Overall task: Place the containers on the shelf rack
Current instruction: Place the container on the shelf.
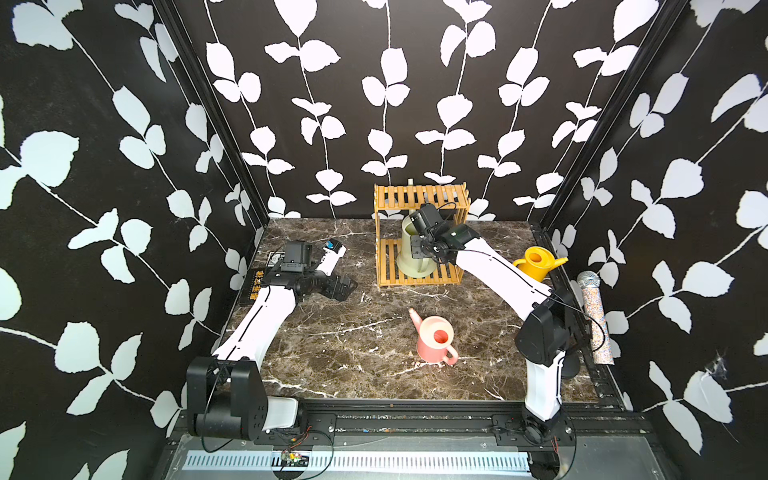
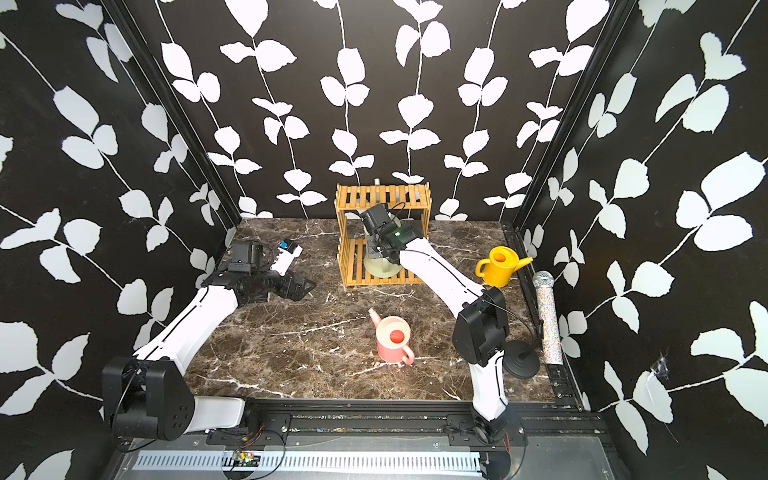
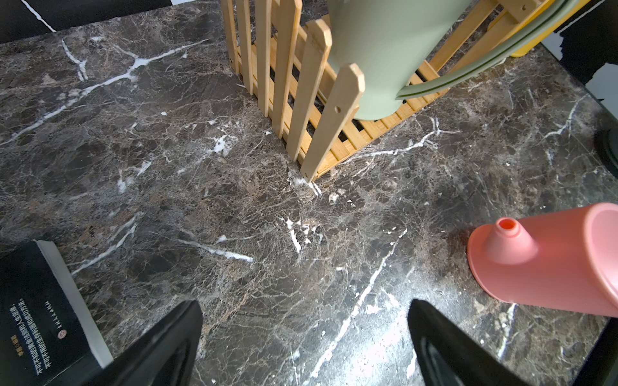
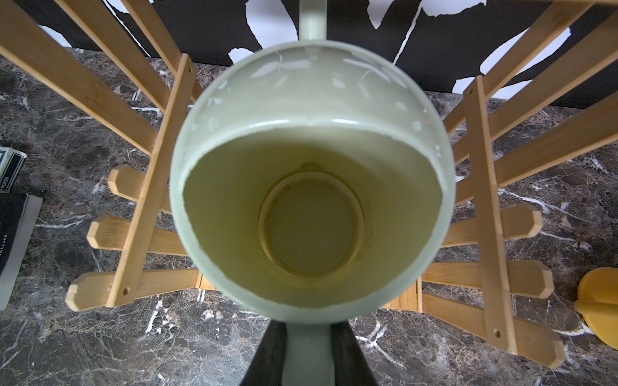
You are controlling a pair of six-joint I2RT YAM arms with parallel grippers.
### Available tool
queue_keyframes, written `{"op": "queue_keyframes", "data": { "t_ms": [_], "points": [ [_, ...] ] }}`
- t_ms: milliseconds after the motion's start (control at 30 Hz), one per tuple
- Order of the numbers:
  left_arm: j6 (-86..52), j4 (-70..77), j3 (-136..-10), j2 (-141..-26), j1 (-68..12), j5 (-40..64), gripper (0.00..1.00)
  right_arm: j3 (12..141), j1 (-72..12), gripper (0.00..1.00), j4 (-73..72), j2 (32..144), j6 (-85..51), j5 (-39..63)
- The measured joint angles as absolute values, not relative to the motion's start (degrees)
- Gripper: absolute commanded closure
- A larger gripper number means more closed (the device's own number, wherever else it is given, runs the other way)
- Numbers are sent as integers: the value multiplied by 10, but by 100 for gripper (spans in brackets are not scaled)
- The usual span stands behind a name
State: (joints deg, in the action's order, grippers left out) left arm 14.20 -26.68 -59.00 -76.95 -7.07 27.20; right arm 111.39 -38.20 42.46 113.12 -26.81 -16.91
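The bamboo shelf rack [image 1: 419, 195] [image 2: 382, 195] stands at the back of the marble table. The large sage-green container [image 1: 409, 257] [image 2: 378, 268] [image 4: 311, 214] is upright inside it, base at the lower slats, spout pointing to the back wall. My right gripper [image 4: 309, 331] [image 1: 422, 249] is shut on its handle from the front. The pink container [image 1: 434, 338] [image 3: 551, 257] stands mid-table and the yellow container [image 1: 536, 262] [image 2: 500, 266] at the right edge. My left gripper [image 3: 304, 304] [image 1: 343, 286] is open and holds nothing, well above the table at the left.
A black book [image 1: 253, 286] [image 3: 36, 310] and a card box [image 1: 332, 249] lie by the left arm. A glittery microphone [image 1: 594, 316] lies along the right edge, with a black round base [image 2: 521, 359] beside the right arm. Walls close off three sides.
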Motion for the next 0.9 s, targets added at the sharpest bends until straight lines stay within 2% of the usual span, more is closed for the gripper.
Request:
{"op": "queue_keyframes", "data": {
  "t_ms": [133,267,367,633,900],
  "points": [
    [142,-267,-589,-769,-71,272,1,1114,-382,77,425,1131,-268,-169],
    [142,-267,-588,-769,-71,272,1,1114,-382,61,426,1131,-270,-169],
    [142,-267,-588,-769,-71,272,1,1115,-382,53,427,1131,-269,-168],
    [142,-267,-588,-769,-71,276,1,1112,-382,46,428,1118,-268,-167],
    [161,-269,-588,-769,-76,276,1,1038,-382,36,427,1016,-268,-158]
  ]
}}
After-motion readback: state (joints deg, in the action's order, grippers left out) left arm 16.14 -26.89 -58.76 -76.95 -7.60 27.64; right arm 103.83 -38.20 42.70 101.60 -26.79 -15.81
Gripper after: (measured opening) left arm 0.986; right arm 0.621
